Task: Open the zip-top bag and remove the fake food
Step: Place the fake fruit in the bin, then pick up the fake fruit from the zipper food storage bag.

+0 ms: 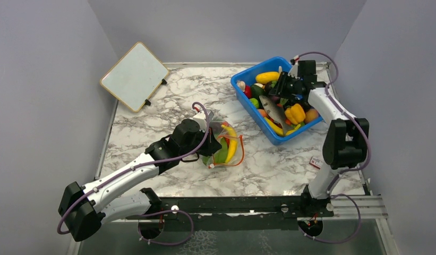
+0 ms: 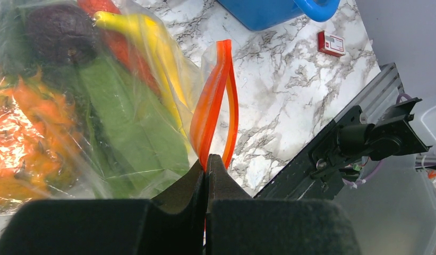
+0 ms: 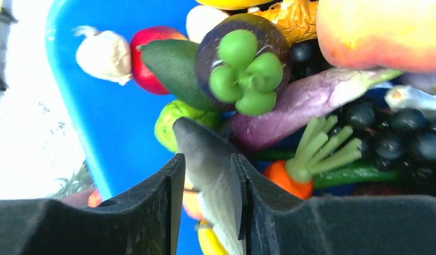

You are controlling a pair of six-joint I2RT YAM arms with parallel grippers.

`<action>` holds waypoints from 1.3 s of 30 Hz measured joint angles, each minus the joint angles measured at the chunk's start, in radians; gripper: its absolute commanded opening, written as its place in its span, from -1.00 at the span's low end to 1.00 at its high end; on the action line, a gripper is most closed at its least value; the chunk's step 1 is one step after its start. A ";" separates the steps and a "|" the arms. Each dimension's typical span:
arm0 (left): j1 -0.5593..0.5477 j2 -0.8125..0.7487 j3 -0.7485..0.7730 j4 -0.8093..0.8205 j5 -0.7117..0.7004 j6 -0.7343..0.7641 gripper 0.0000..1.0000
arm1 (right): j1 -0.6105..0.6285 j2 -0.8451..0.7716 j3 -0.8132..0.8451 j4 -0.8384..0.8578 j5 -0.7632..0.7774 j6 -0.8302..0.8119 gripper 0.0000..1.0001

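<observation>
The left gripper [image 2: 206, 162] is fully closed, pinching the red-orange zip strip [image 2: 209, 109] of the clear bag [image 2: 197, 74]. The strip loops up from between the pads with its two sides apart, and the fingers hide it below the pinch. The bag lies near the middle of the marble table [image 1: 168, 106]. Through the crinkled plastic the fake food [image 2: 125, 122] shows only as blurs: a yellow banana [image 2: 144, 34], a long green piece, something orange under glare, and a dark purple lump cut off at the top edge. From above, the left arm covers much of the bag.

The right gripper [image 3: 207, 175] is over the blue bin [image 1: 248, 103] at the far right, fingers partly closed with nothing between the pads, above a grey fish [image 3: 213, 170], whose lower end runs out of the wrist view. Other toys crowd the bin beneath, several cut off at the edges. A small red and white card [image 1: 315, 162] lies on the table near the right arm, its print too small to read
</observation>
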State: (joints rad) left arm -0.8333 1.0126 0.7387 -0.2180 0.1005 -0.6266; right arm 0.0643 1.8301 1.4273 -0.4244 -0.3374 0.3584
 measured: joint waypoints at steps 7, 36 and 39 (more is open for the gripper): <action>0.000 0.000 0.000 0.000 0.000 0.000 -1.00 | -0.002 -0.330 -0.264 0.167 -0.061 0.033 -0.09; 0.000 0.034 0.000 0.034 0.012 -0.008 -1.00 | 0.595 -0.868 -1.037 0.716 0.062 0.331 0.54; 0.000 0.034 0.000 0.034 0.012 -0.008 -1.00 | 0.674 -0.861 -1.048 0.718 0.139 0.371 0.44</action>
State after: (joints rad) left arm -0.8333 1.0466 0.7387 -0.1837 0.1127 -0.6346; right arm 0.7380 0.9691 0.3798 0.2932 -0.1986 0.7296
